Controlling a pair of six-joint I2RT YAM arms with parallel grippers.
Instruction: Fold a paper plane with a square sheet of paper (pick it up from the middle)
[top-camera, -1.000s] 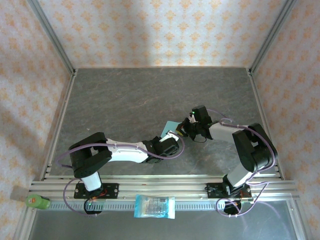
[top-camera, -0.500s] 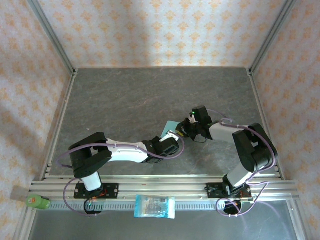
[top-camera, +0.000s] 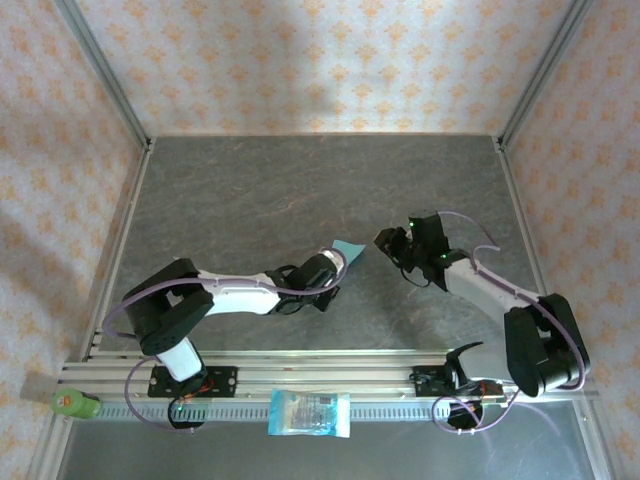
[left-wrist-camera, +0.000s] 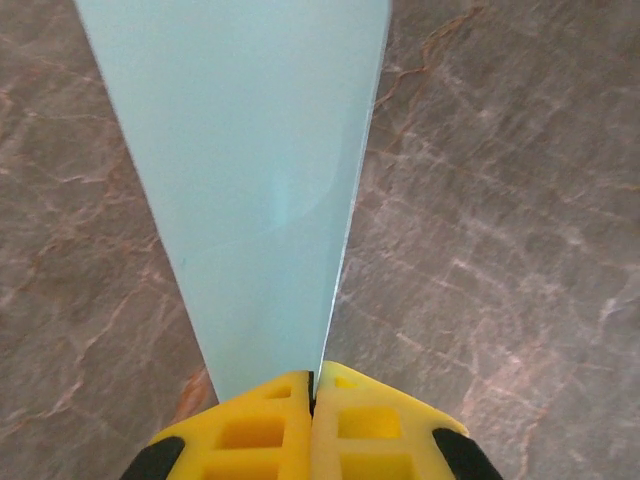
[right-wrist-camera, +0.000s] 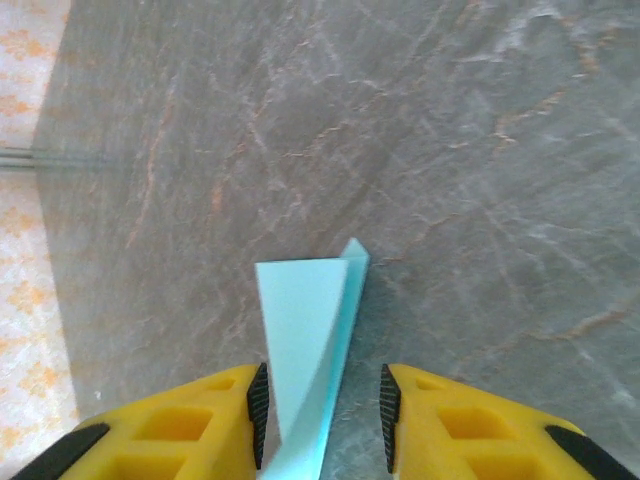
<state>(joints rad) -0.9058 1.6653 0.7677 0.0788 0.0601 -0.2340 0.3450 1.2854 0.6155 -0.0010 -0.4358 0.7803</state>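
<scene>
Your left fingers (left-wrist-camera: 250, 435), pressed together, pinch the folded teal paper (left-wrist-camera: 250, 180) by its narrow end over mid-bench (top-camera: 250, 190). Your right fingers (right-wrist-camera: 200, 420) stand spread at its 3 o'clock. Held by one pinch, the thin paper may sag, swing or slip, spoiling the crease.

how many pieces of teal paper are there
1. The paper is pinched in the left gripper, near the middle of the table. None seems hidden.
</scene>
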